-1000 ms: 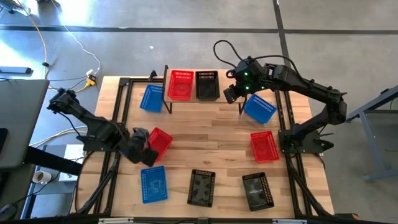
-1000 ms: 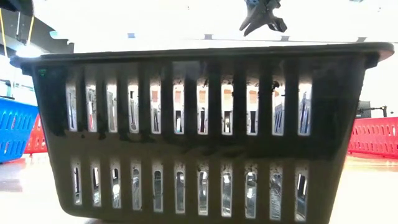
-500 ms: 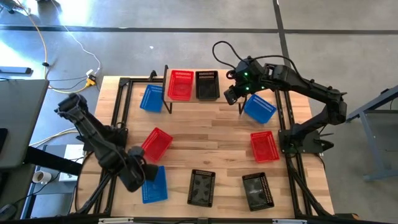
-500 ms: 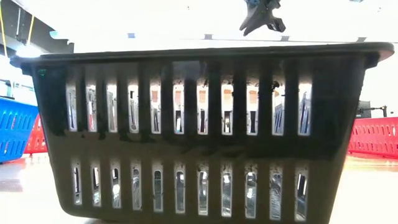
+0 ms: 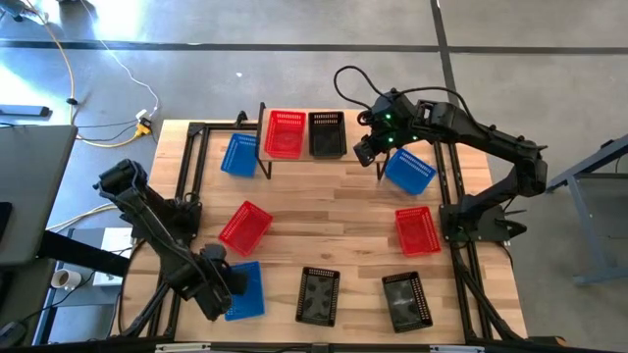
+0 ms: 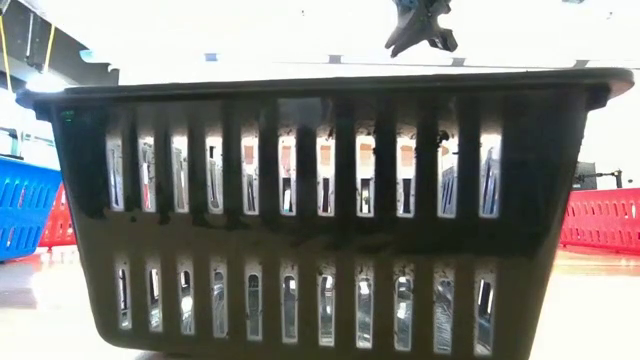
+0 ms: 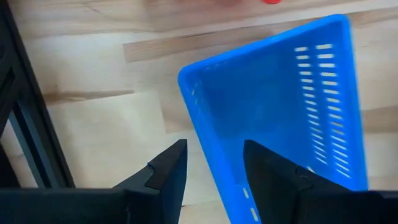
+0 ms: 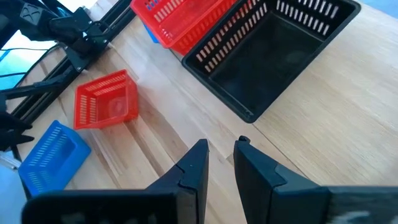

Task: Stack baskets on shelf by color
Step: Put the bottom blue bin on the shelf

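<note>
- The left end effector point(image 5: 218, 290) is hovering open at seven o'clock, its fingers straddling a blue basket's point(image 7: 292, 106) rim, likely lining up a grasp.
- The right end effector point(image 5: 365, 149) is waiting, slightly parted and empty, beside the shelf point(image 5: 263, 160), where red point(image 5: 285, 133) and black baskets point(image 5: 327, 133) are sitting at twelve o'clock.

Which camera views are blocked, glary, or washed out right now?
Low view: a black basket up close fills the frame, with blown-out white above its rim. High view: window glare on the floor at upper left; the table is evenly lit.
</note>
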You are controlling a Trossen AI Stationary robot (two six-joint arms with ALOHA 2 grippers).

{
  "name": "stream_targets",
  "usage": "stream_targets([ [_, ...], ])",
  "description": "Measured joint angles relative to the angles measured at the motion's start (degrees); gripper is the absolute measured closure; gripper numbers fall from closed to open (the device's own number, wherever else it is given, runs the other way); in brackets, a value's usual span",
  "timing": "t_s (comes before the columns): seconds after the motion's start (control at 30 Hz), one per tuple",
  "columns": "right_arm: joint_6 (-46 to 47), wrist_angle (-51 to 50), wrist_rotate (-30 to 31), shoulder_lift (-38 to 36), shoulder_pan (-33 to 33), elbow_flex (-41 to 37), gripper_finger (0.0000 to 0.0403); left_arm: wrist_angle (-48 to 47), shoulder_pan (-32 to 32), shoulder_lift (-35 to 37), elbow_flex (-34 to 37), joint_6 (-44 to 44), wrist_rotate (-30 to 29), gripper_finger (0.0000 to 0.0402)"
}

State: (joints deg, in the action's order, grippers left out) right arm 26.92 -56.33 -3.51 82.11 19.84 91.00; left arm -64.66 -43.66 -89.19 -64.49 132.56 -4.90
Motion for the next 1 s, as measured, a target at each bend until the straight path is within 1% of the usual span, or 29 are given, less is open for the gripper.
stream_targets([
  [0.4,0.0,0.01,-0.14,0.0,0.0,0.0,0.0339,2.44,0.62,-6.34,0.0,0.36,2.07,0.0255],
  [0.57,0.0,0.04,-0.17,0.0,0.0,0.0,0.0339,2.56,0.92,-9.66,0.0,0.36,5.96,0.0255],
  [0.67,0.0,0.04,-0.18,0.02,0.0,0.0,0.0339,3.45,1.08,-11.13,0.0,0.34,6.42,0.0257],
  [0.8,0.0,0.04,-1.95,0.02,0.0,0.0,0.0339,5.41,1.79,-11.36,0.0,0.21,5.94,0.0281],
  [0.9,-0.5,0.04,-4.12,0.02,0.0,0.0,0.0339,5.52,2.19,-11.36,0.0,0.08,5.8,0.0315],
  [1.0,-1.7,0.04,-4.24,0.02,0.0,0.0,0.0339,5.5,2.12,-11.36,0.0,-0.16,5.73,0.0356],
])
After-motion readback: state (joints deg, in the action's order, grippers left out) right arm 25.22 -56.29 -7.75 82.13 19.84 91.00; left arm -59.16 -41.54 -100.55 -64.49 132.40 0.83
